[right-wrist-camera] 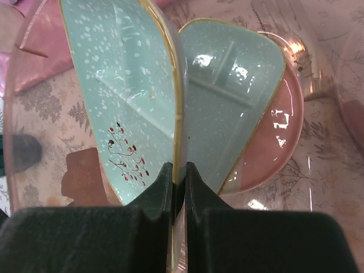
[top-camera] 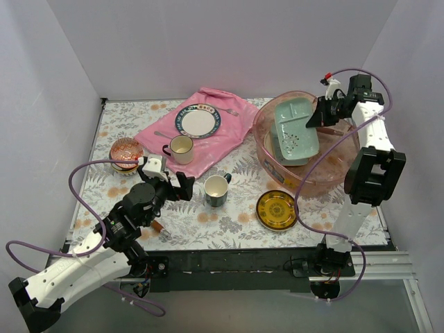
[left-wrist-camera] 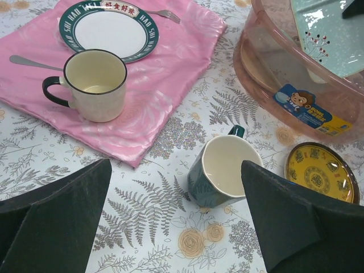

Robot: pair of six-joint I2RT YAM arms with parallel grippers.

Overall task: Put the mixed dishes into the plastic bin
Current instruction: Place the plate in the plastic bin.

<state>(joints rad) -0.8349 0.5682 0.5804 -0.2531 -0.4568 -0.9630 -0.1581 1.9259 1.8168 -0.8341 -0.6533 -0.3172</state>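
The pink plastic bin (top-camera: 268, 154) stands at the right. My right gripper (top-camera: 322, 116) is shut on the rim of a pale green tray (top-camera: 297, 128), which is tilted on edge inside the bin. In the right wrist view the fingers (right-wrist-camera: 165, 182) pinch that tray (right-wrist-camera: 119, 85) above a second green tray (right-wrist-camera: 233, 85) lying on a pink plate (right-wrist-camera: 273, 148). My left gripper (top-camera: 182, 186) hangs open just left of the dark mug (top-camera: 216, 189). In the left wrist view the mug (left-wrist-camera: 224, 173) sits near the right finger (left-wrist-camera: 284, 216), untouched. A yellow plate (top-camera: 276, 209) lies in front of the bin.
A pink cloth (top-camera: 229, 135) at the back carries a cream mug (top-camera: 180, 148), a green-rimmed plate (top-camera: 197, 121), a fork and a spoon. A patterned bowl (top-camera: 127, 152) sits at the left. White walls close in on three sides.
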